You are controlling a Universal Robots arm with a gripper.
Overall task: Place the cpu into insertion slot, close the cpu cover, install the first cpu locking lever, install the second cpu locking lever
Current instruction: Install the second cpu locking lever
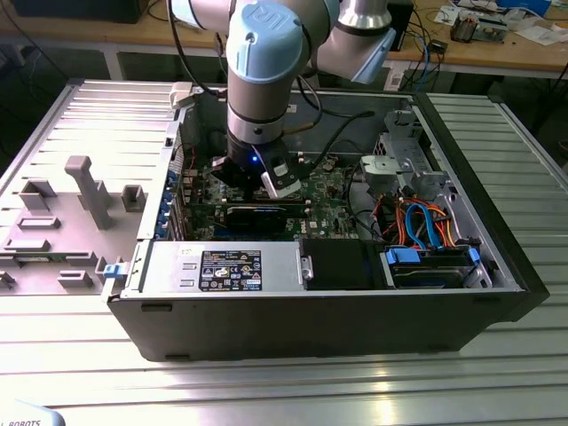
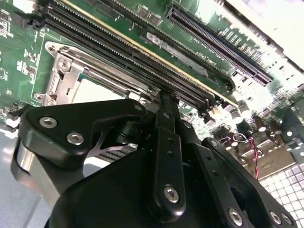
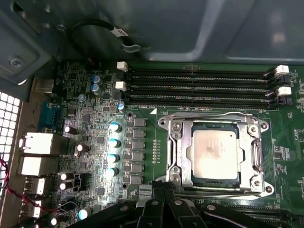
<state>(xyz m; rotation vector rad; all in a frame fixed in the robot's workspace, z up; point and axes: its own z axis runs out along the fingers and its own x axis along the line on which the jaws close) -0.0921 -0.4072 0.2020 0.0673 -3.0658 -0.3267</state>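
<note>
Black gripper [image 2: 164, 102] linkage fills the near foreground, poised just above the CPU socket inside the open computer case [image 1: 497, 293].

Its fingers look drawn together with nothing between them, the tip hanging near the socket edge and the memory slots [image 3: 199, 88]. In the first wrist view, the cpu [image 3: 214, 153] sits flat in the insertion slot [image 3: 176, 124], and the cpu cover [image 3: 252, 153] appears folded down around it, its silvery frame bordering the chip on all sides. Seating and cover-closing therefore seem done. Whether either locking lever is latched I cannot tell; a thin rod runs along the socket's edge, its state unclear, so lever work likely remains.
</note>
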